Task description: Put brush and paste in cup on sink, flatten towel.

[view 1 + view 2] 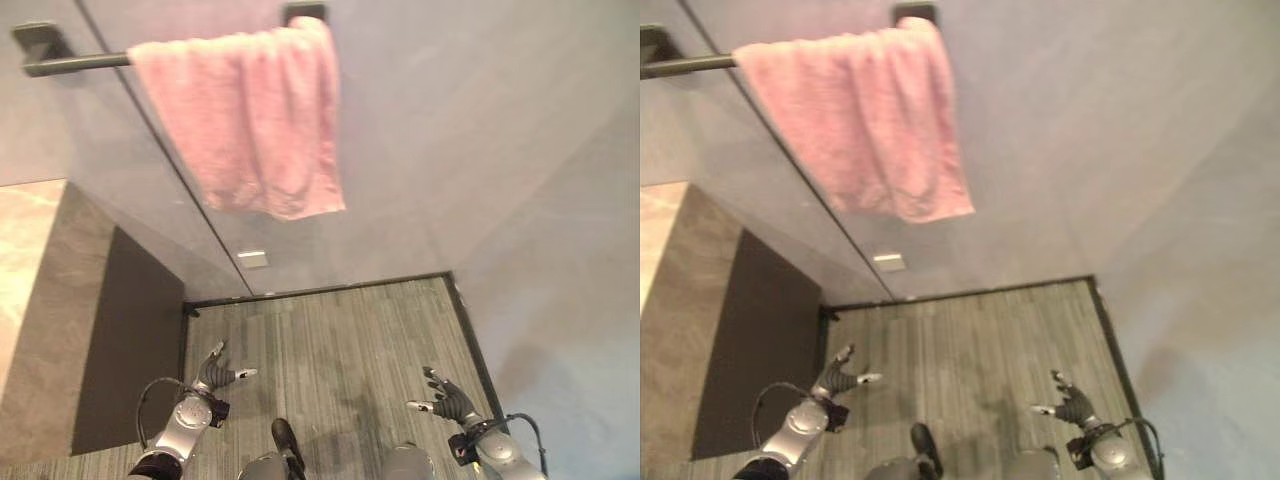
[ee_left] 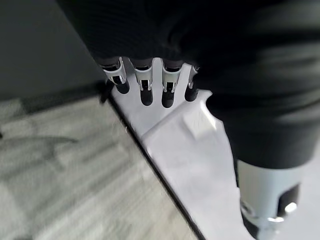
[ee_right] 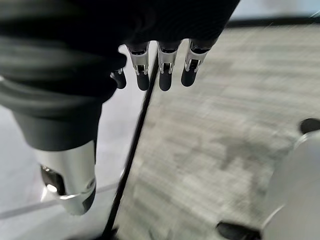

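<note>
A pink towel (image 1: 250,120) hangs bunched over the right end of a dark wall rail (image 1: 75,62), its lower edge uneven. My left hand (image 1: 212,375) hangs low at the lower left above the floor, fingers relaxed and holding nothing. At the lower right my right hand (image 1: 447,398) hangs the same way, open and empty. Both hands are far below the towel. In the left wrist view the straight fingers (image 2: 145,82) point toward the wall base, and in the right wrist view the fingers (image 3: 165,70) point over the floor.
A stone-topped counter (image 1: 30,250) with a dark side panel (image 1: 125,340) stands at the left. Grey walls meet in a corner ahead, with a small white plate (image 1: 253,259) low on the wall. Grey striped flooring (image 1: 340,350) lies between the hands.
</note>
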You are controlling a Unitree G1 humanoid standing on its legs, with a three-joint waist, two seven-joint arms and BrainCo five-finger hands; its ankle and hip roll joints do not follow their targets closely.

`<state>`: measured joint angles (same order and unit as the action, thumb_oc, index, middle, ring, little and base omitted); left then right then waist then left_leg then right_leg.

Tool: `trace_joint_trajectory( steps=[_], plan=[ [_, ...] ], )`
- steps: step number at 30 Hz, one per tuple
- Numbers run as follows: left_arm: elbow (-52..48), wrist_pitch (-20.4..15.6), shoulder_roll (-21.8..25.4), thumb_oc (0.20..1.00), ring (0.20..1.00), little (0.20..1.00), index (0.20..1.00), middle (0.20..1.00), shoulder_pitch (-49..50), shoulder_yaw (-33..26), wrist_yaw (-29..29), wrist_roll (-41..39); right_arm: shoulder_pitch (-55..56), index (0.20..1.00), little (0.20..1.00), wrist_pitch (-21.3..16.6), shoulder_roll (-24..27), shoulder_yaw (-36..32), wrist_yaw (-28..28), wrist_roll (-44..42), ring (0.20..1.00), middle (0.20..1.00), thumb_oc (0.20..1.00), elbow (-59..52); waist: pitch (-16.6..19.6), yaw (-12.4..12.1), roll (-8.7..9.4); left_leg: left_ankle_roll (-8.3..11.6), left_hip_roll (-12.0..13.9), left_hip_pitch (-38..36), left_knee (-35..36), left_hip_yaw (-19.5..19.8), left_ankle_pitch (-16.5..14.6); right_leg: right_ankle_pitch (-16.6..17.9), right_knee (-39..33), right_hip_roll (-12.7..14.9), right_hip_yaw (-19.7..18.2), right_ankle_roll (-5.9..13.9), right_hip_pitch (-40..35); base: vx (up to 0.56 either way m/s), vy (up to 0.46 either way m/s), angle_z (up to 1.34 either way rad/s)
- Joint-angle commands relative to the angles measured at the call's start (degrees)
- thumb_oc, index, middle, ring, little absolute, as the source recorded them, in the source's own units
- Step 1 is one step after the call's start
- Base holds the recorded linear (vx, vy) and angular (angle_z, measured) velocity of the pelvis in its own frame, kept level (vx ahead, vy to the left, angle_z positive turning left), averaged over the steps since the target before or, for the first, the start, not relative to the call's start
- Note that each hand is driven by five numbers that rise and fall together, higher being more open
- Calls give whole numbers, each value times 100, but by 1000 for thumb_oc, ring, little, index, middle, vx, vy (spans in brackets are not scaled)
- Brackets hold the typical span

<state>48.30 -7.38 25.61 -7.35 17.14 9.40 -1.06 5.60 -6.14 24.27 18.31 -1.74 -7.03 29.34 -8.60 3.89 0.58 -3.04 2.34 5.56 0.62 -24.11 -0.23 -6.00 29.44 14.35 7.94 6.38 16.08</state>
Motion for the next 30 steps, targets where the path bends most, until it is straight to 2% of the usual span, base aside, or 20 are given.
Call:
trace_joint_trajectory(
  steps=[1, 2, 3, 5, 6, 7, 8, 10, 13, 15, 18, 21, 22, 23, 24, 25, 26, 27, 29, 30],
  plan=[
    [-167, -164, 133, 1000, 1000, 1000, 1000, 1000, -28, -51, -55, 253, -119, 1000, 1000, -146, 4, -31, 17, -82, 1000, 1000, 1000, -153, -178, 213, 30, 400, 7, 229, -193, 412, 270, 514, -1071, -857, 151, 27, -405, 220, 239, 3],
    [-166, -165, 131, 1000, 1000, 1000, 1000, 1000, -29, -50, -55, 253, -117, 1000, 1000, -146, 5, -31, 17, -82, 1000, 1000, 1000, -154, -185, 216, 32, 402, 3, 215, -182, 415, 273, 504, -1062, -853, 154, 25, -412, 231, 157, -7],
    [-290, -171, 166, 1000, 1000, 1000, 1000, 1000, -62, 25, -70, 341, -90, 1000, 1000, -159, 25, -44, 30, -63, 1000, 1000, 1000, -227, -219, 309, 5, 422, -52, 9, -85, 458, 240, 513, -1410, -950, 223, 89, -311, 205, 97, 2],
    [-218, -182, 148, 1000, 1000, 1000, 1000, 1000, -112, 69, -93, 402, -64, 1000, 1000, -159, 25, -65, 57, -73, 1000, 1000, 1000, -181, -240, 429, 16, 435, -162, -160, -39, 535, 142, 657, -1873, -1156, -110, 134, -124, 267, 102, 23],
    [-173, -186, 116, 1000, 1000, 1000, 1000, 1000, -139, 63, -113, 423, -62, 1000, 1000, -156, 27, -106, 101, -27, 1000, 1000, 1000, -154, -214, 451, 51, 442, -213, -271, 7, 491, 98, 922, -2230, -1092, -37, 186, 69, 198, 53, 46],
    [-169, -188, 108, 1000, 1000, 1000, 1000, 1000, -139, 68, -113, 424, -57, 1000, 1000, -157, 31, -110, 102, -25, 1000, 1000, 1000, -153, -244, 454, 27, 445, -198, -323, 18, 505, 74, 923, -2269, -1110, -20, 196, 0, 259, 20, 51],
    [-134, -170, 72, 1000, 1000, 1000, 1000, 1000, -152, 54, -117, 442, -44, 1000, 1000, -160, 49, -157, 139, 73, 1000, 1000, 1000, -234, -258, 505, 58, 456, -249, -453, 42, 563, 16, 1162, -2485, -1028, 145, 271, 264, 227, -3, 45],
    [-164, -165, 9, 1000, 1000, 1000, 1000, 1000, -146, 94, -140, 491, 26, 1000, 1000, -145, 56, -228, 144, 119, 1000, 1000, 1000, -254, -245, 584, 57, 460, -312, -567, -6, 704, -64, 1280, -2575, -982, 251, 311, 251, 220, -6, 22],
    [-173, -217, -48, 1000, 1000, 1000, 1000, 1000, -93, 230, -189, 676, 101, 1000, 1000, -147, 133, -194, 115, 324, 1000, 1000, 1000, -218, -147, 602, 58, 460, -361, -722, -227, 865, -214, 1295, -2594, -1023, 138, 233, -73, 249, -44, 32],
    [-143, -221, -67, 1000, 1000, 1000, 1000, 1000, -77, 242, -154, 740, 70, 1000, 1000, -161, 152, -162, 102, 347, 1000, 1000, 1000, -154, -82, 581, 41, 481, -369, -724, -273, 896, -197, 1309, -2625, -1055, 121, 197, -154, 137, -78, 9],
    [-113, -197, -165, 1000, 1000, 1000, 1000, 1000, -37, 200, -213, 571, -91, 1000, 1000, -158, 301, -169, 167, 319, 1000, 1000, 1000, -119, 27, 500, -30, 624, -311, -576, -592, 1059, -133, 1276, -2811, -1086, 232, 113, -339, 123, -133, 10],
    [-33, -187, -194, 1000, 1000, 1000, 1000, 1000, -96, 215, -232, 538, -159, 1000, 1000, -142, 421, -193, 178, 271, 1000, 1000, 1000, -101, -8, 463, -9, 928, -155, -169, -1586, 1059, 113, 1182, -2988, -1076, 349, -17, -553, 91, -119, 51],
    [-31, -188, -195, 1000, 1000, 1000, 1000, 1000, -99, 214, -231, 538, -162, 1000, 1000, -143, 421, -193, 178, 270, 1000, 1000, 1000, -98, -6, 477, -19, 936, -139, -133, -1640, 1077, 90, 1185, -2996, -1085, 367, -24, -551, 69, -108, 63],
    [74, -179, -207, 1000, 1000, 1000, 1000, 1000, -197, 252, -211, 544, -311, 1000, 1000, -127, 503, -134, 216, 310, 1000, 1000, 1000, 28, -126, 363, 47, 1187, -99, 271, -2423, 1229, 374, 1101, -3054, -1049, 451, -142, -712, 65, -92, 49],
    [87, -182, -203, 1000, 1000, 1000, 1000, 1000, -201, 264, -203, 546, -336, 1000, 1000, -123, 514, -132, 238, 314, 1000, 1000, 1000, 63, -137, 338, 72, 1182, -61, 338, -2508, 1270, 389, 1060, -3067, -1025, 467, -163, -760, 95, -99, 33],
    [79, -185, -176, 1000, 1000, 1000, 1000, 1000, -222, 279, -202, 543, -382, 1000, 1000, -129, 539, -138, 275, 318, 1000, 1000, 1000, 106, -145, 334, 85, 1154, 118, 420, -2515, 1185, 404, 1020, -3087, -985, 517, -160, -833, 102, 2, 3],
    [25, -195, -137, 1000, 1000, 1000, 1000, 1000, -206, 284, -238, 535, -374, 1000, 1000, -134, 585, -165, 287, 289, 1000, 1000, 1000, 113, -130, 350, 79, 1098, 509, 401, -2273, 935, 365, 977, -3101, -907, 600, -113, -896, 96, 62, 12],
    [-14, -202, -122, 1000, 1000, 1000, 1000, 1000, -177, 285, -261, 536, -348, 1000, 1000, -130, 596, -204, 282, 251, 1000, 1000, 1000, 96, -95, 331, 105, 1049, 587, 402, -2041, 882, 328, 966, -3105, -845, 611, -82, -901, 128, 141, 33],
    [-70, -234, -19, 1000, 1000, 1000, 1000, 1000, -97, 254, -239, 559, -396, 1000, 1000, -159, 670, -337, 319, 95, 1000, 1000, 1000, 36, -56, 253, 71, 1004, 705, 348, -1298, 1133, 190, 892, -3088, -773, 525, 33, -916, 129, 155, 49],
    [-72, -233, -16, 1000, 1000, 1000, 1000, 1000, -98, 253, -239, 559, -397, 1000, 1000, -158, 669, -337, 318, 94, 1000, 1000, 1000, 35, -45, 259, 81, 997, 688, 353, -1267, 1132, 221, 901, -3088, -759, 526, 34, -899, 109, 155, 14]
  ],
)
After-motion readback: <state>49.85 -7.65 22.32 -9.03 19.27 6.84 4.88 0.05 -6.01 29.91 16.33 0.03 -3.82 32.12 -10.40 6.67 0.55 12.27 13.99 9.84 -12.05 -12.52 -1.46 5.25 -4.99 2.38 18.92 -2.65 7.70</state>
